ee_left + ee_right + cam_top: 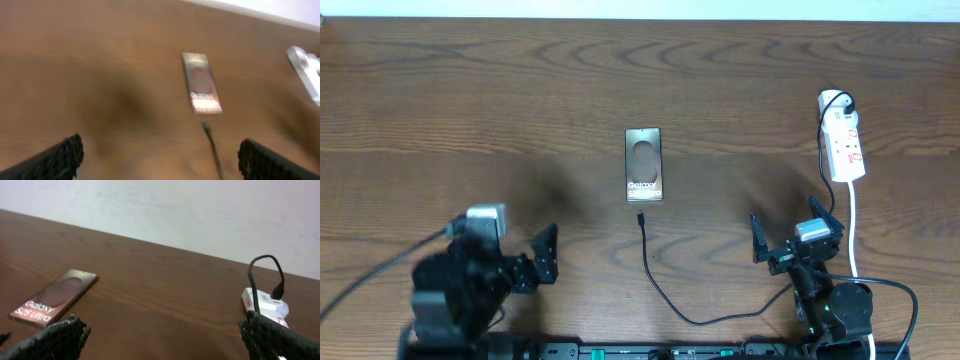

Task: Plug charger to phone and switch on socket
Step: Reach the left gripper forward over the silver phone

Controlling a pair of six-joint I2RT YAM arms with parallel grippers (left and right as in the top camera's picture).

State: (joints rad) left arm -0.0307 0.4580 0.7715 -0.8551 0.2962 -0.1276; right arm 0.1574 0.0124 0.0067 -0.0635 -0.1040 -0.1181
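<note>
The phone (644, 164) lies flat at mid-table, bronze-grey with white "Galaxy" lettering, also visible in the wrist views (201, 82) (54, 297). Just in front of it lies the charger tip (640, 216) (206, 126); its thin black cable (665, 290) curves toward the front edge. The socket (843, 140) (265, 302), a white strip with red marks and a black plug at its far end, lies at the right. My left gripper (542, 258) (160, 156) is open at the front left. My right gripper (793, 232) (162, 337) is open, in front of the socket. Both are empty.
The strip's white cord (853, 225) runs from the socket toward the front edge, just right of my right arm. A pale wall (200, 210) rises behind the table's far edge. Bare brown wood (470, 110) spreads to the left of the phone.
</note>
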